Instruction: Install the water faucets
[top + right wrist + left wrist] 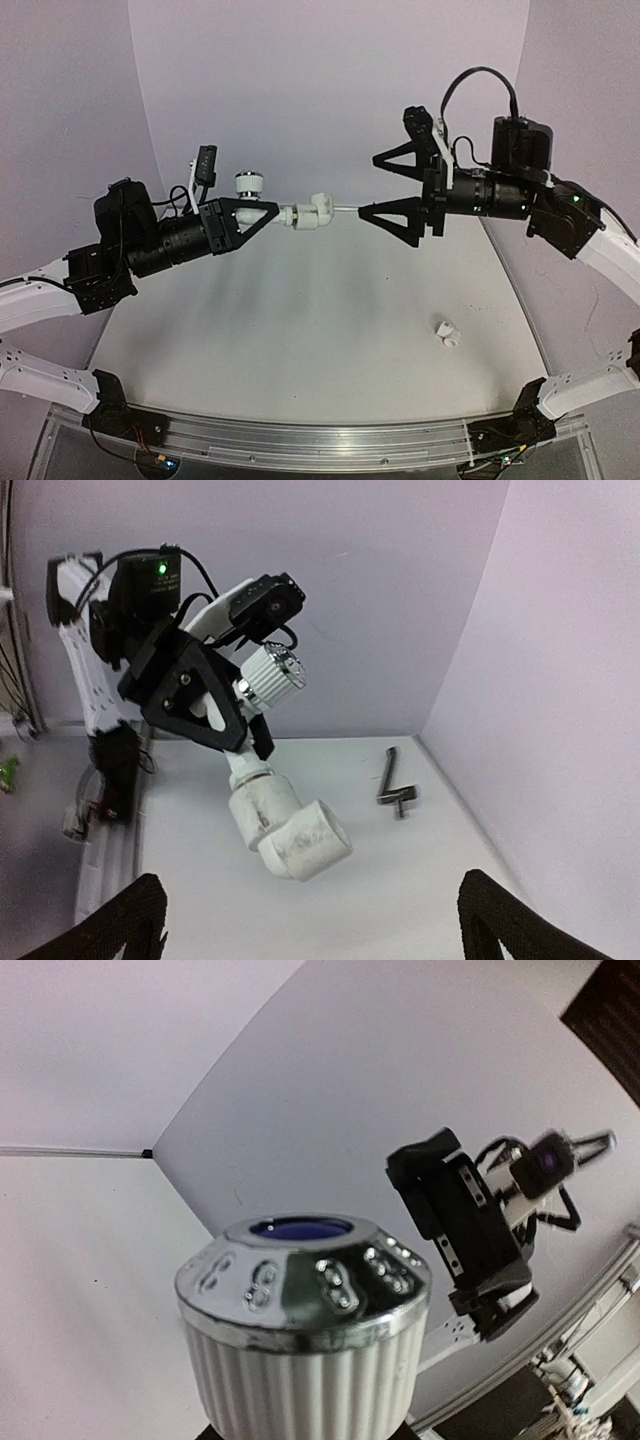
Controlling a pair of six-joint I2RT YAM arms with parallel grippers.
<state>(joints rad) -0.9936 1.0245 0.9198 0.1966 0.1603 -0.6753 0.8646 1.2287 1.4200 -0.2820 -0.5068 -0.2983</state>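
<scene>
First, near you on the right of the table (pixel 300 345) lies the short tubular fitting (pixel 448 336): probably light, hard and prone to roll, so pinch it across its barrel. Farther back, mid-air, your left gripper (pixel 270 214) is pressed onto the tap body (pixel 295 216) beneath the knob (pixel 250 184); smooth plastic may twist there. Your right gripper (pixel 392 188) stands spread and empty, just right of the spout (pixel 318 212). Farthest lies the dark crank bar (pixel 396 785).
</scene>
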